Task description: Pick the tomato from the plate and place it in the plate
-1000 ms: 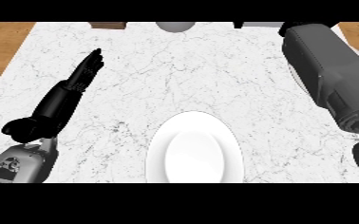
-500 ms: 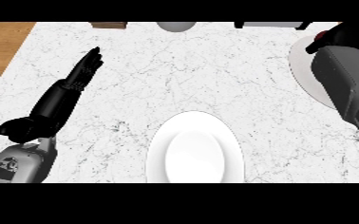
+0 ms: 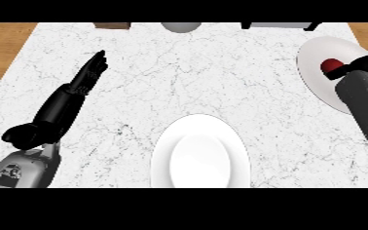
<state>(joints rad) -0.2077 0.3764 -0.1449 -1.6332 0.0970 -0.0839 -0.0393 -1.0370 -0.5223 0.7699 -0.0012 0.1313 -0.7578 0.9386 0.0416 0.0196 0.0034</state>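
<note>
A red tomato (image 3: 330, 66) lies on a white plate (image 3: 314, 68) at the counter's right edge. My right hand (image 3: 355, 66) sits just right of the tomato and touches or overlaps it, with the grey forearm hiding the plate's lower right part. A second, empty white plate (image 3: 200, 157) lies at the bottom centre. My left hand (image 3: 84, 79) rests open on the counter at the left, fingers straight and pointing away from me.
Along the counter's far edge stand a brown object (image 3: 111, 25), a grey round object (image 3: 181, 27) and a dark object (image 3: 277, 25). Wooden surface (image 3: 13, 41) shows beyond the counter's left edge.
My right arm has drawn towards the right edge, uncovering the right plate and the tomato. The left hand has not moved.
</note>
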